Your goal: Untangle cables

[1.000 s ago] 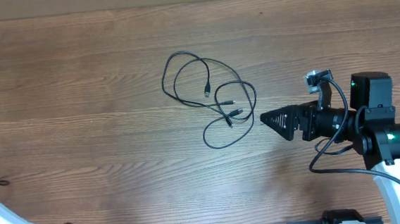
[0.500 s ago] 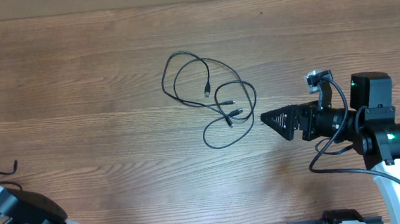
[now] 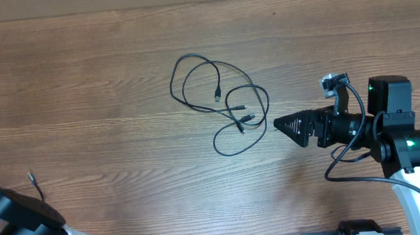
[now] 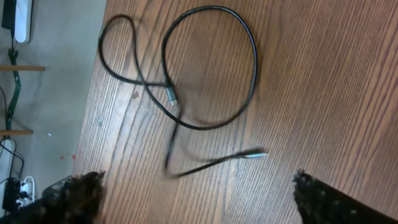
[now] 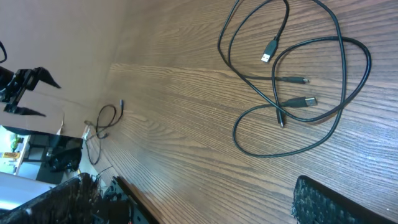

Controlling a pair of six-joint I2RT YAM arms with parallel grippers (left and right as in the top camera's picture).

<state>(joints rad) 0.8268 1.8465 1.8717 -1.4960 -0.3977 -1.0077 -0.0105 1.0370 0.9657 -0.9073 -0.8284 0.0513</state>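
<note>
Start with your right pincer (image 3: 285, 125): its fingers are spread wide with nothing between them, and seen from overhead it points toward 9 o'clock. The tangle of cables (image 3: 247, 119) lies near it on the table (image 3: 80, 67), at about 10 o'clock from the tip. Its nearest strand is the outer loop that bulges toward you. The heap's long axis runs roughly from 11 o'clock down to 5 o'clock, so it crosses your line of reach instead of lying along it. Four small plug ends sit together in the middle of it, inside the loops. My reading is that this arm is much the nearer one. A short advance swung slightly toward 10 o'clock would bring the fingers across that outer loop. Far off, at the table's 8 o'clock edge, a lone cord (image 4: 170, 96) lies by itself in a loose loop, well apart from the heap. The left pincer (image 4: 196, 186) hangs over it, likewise spread and gripping nothing.
</note>
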